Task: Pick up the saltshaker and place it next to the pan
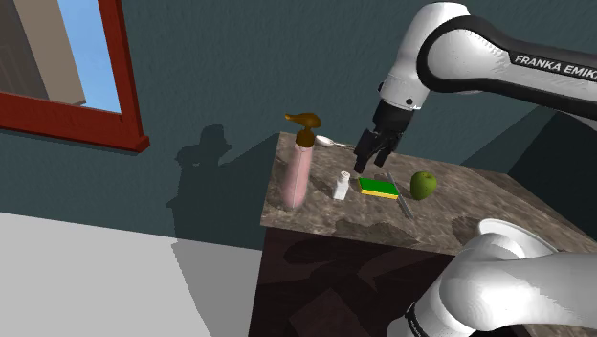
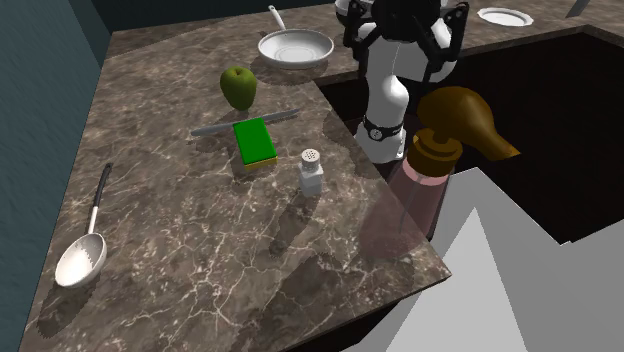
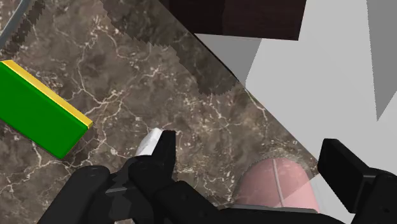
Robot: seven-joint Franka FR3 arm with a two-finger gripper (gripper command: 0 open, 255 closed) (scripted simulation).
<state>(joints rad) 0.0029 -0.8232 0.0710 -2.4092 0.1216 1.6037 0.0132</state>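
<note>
The saltshaker [image 1: 342,185] is a small white shaker with a holed cap [image 2: 311,171], standing upright on the dark marble counter [image 2: 180,260] near its edge. The white pan [image 2: 295,47] rests at the counter's far end in the second exterior view, beyond the green apple. My black gripper [image 1: 375,160] hangs open above the counter, near the shaker. In the wrist view my gripper [image 3: 254,159] holds nothing. A sliver of the saltshaker [image 3: 151,140] shows beside one fingertip [image 3: 164,150].
A tall pink soap dispenser [image 1: 297,172] with a brown pump stands at the counter's corner, close to the shaker. A green and yellow sponge [image 2: 254,143], a grey knife [image 2: 215,129], a green apple [image 2: 239,86] and a ladle [image 2: 84,255] lie on the counter. A white plate [image 2: 505,16] sits on the far counter.
</note>
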